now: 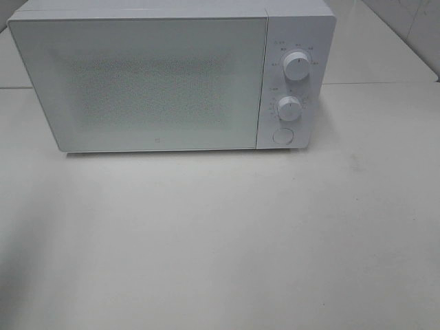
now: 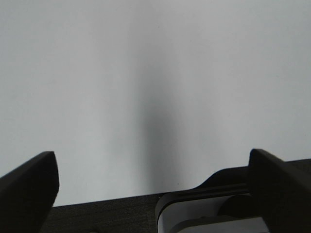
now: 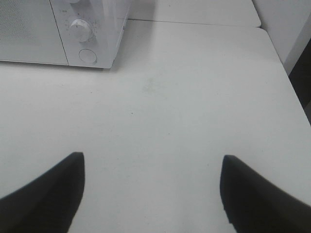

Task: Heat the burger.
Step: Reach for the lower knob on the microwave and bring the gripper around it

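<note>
The burger is out of view in all three frames. A white microwave [image 1: 165,75] stands at the back of the table with its door shut; two dials [image 1: 295,65] and a round button [image 1: 282,135] sit on its right panel. Neither arm shows in the exterior high view. In the left wrist view my left gripper [image 2: 153,187] is open, its dark fingers [image 2: 29,187] wide apart over a plain white surface. In the right wrist view my right gripper [image 3: 153,189] is open above the white table [image 3: 184,97], well short of the microwave [image 3: 82,34], with nothing between its fingers.
The white tabletop [image 1: 220,240] stretches in front of the microwave. A seam between table sections [image 1: 385,83] runs behind on the right. The table's right edge [image 3: 286,77] drops off beside a wall. A dark base and a white part [image 2: 204,213] lie under the left gripper.
</note>
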